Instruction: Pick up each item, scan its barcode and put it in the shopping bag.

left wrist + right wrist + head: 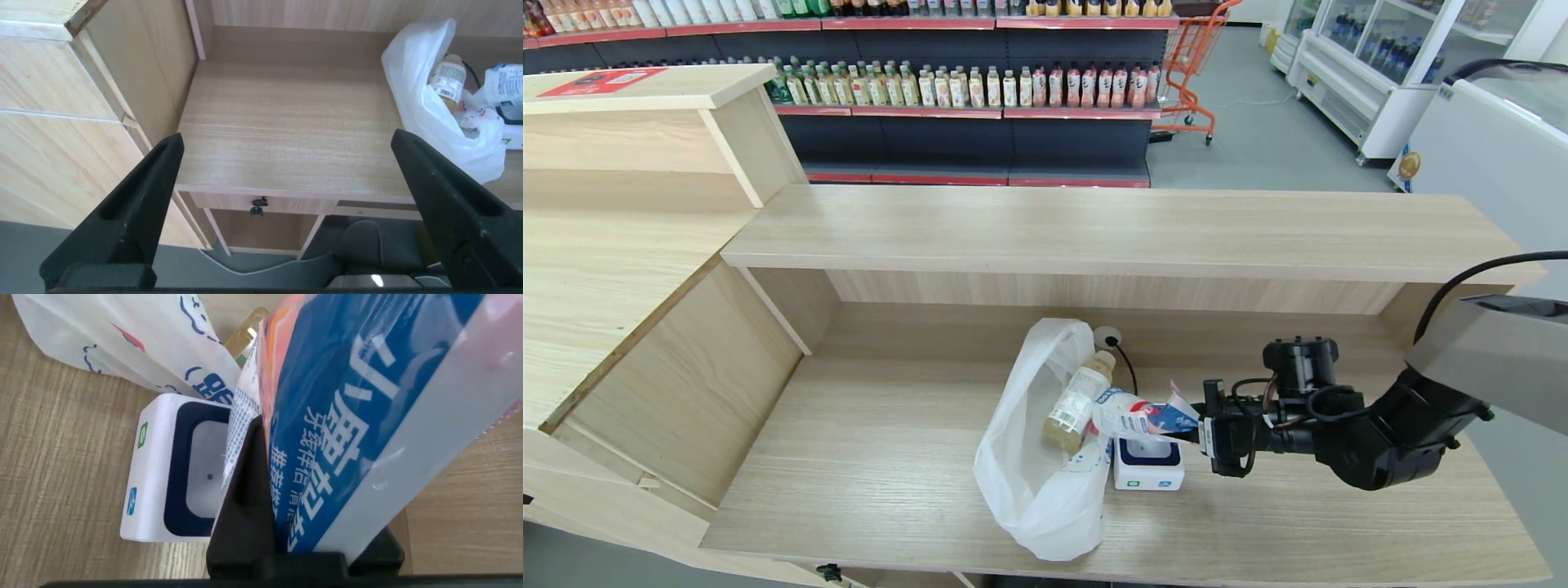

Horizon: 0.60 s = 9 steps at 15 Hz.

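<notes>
A white plastic shopping bag point(1029, 482) lies open on the lower wooden counter, with a pale drink bottle point(1078, 404) resting in its mouth. My right gripper point(1201, 433) is shut on a blue-and-white dental floss packet point(1139, 416), held just above the white barcode scanner point(1147, 465) beside the bag. In the right wrist view the packet point(368, 433) hangs over the scanner point(172, 482), clamped by a black finger point(253, 482). My left gripper point(288, 143) is open and holds nothing, off the counter's front edge, well left of the bag point(433, 106).
A raised wooden ledge point(1127, 233) runs along the back of the counter, and a side wall point(686, 384) closes the left. A black cable leaves a round grommet point(1107, 336) behind the bag. Bare counter point(866, 457) lies left of the bag.
</notes>
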Available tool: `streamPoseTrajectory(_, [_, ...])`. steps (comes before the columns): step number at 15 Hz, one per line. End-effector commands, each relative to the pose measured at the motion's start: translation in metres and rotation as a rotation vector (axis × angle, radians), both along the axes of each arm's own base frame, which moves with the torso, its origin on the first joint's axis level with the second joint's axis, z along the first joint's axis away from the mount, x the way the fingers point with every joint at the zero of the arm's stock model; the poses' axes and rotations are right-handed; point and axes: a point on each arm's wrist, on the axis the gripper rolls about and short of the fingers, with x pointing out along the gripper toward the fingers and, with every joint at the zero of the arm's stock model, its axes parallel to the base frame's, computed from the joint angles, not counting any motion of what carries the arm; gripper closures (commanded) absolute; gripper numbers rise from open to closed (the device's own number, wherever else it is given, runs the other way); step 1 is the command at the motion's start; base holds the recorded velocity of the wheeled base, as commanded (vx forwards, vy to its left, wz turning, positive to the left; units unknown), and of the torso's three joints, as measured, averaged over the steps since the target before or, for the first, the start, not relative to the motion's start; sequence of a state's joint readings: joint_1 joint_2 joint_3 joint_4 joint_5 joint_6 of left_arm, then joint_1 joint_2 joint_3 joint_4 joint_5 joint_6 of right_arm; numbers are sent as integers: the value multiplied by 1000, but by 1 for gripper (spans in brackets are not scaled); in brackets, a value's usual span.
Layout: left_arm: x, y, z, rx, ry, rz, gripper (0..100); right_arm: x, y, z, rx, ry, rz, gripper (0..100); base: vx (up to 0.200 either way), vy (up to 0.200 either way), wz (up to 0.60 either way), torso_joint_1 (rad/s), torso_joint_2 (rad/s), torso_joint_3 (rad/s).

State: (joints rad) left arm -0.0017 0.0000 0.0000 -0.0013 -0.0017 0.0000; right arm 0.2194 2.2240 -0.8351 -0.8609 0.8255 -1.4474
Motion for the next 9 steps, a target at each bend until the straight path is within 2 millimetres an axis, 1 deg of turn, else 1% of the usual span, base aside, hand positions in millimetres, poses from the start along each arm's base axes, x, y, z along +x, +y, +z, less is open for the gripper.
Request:
streamPoseTrajectory(1, [0, 0, 0, 0, 0, 0, 0, -2, -1, 7, 5, -15, -1, 100, 0, 0, 0, 0, 0, 0])
streamPoseTrajectory(5, [0, 0, 0, 0, 0, 0, 0, -2, -3, 13, 10, -27, -7, 100, 0, 0, 0, 0, 0, 0])
streamPoseTrajectory(6, [0, 0, 0, 0, 0, 0, 0, -6, -4, 24, 29, -28, -14, 100, 0, 0, 0, 0, 0, 0])
streamPoseTrajectory(7, [0, 0, 0, 0, 0, 0, 0, -19, -13, 42, 72, 8, -47, 100, 0, 0, 0, 0, 0, 0])
streamPoseTrajectory(8, [0, 0, 0, 0, 0, 0, 0, -33, -32, 50, 103, 61, -95, 100, 0, 0, 0, 0, 0, 0])
streamPoseTrajectory(9, [0, 0, 0, 0, 0, 0, 0, -40, -38, 55, 129, 90, -110, 100, 0, 0, 0, 0, 0, 0])
